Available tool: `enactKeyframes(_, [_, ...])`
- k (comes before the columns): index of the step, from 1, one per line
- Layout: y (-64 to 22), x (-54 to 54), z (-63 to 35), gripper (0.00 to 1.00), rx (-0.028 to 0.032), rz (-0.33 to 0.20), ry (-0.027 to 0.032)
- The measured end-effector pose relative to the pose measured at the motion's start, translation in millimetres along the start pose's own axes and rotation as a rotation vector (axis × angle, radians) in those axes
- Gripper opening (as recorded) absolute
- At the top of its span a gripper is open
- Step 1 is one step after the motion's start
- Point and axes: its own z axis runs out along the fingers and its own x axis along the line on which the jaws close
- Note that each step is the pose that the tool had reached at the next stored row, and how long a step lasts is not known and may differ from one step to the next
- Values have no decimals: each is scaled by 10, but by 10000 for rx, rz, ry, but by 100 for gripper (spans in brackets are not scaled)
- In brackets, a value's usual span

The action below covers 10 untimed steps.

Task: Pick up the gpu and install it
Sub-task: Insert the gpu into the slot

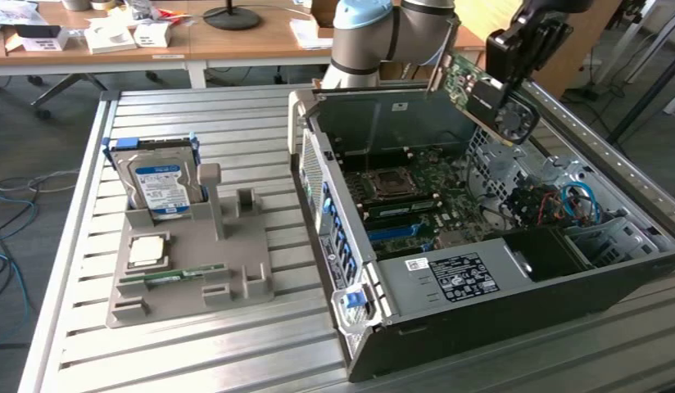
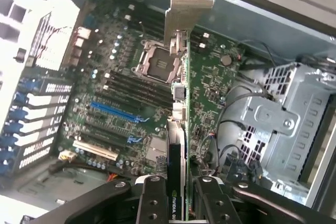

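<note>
The gripper [image 2: 181, 198] is clamped on the gpu [image 2: 177, 156], which hangs edge-on above the motherboard [image 2: 121, 77] inside the open computer case [image 1: 392, 123]. The exterior view adds the slatted metal table [image 1: 206, 360] — grey tray [image 1: 245, 270], upright hard drive [image 1: 160, 184] — and wooden desks [image 1: 239, 41] behind.

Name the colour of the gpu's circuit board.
The gpu board is green, best seen in the exterior view.
</note>
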Motion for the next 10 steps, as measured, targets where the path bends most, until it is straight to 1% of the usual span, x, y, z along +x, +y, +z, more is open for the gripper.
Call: enactKeyframes(10, [1, 1, 8, 26, 1, -1452, 66])
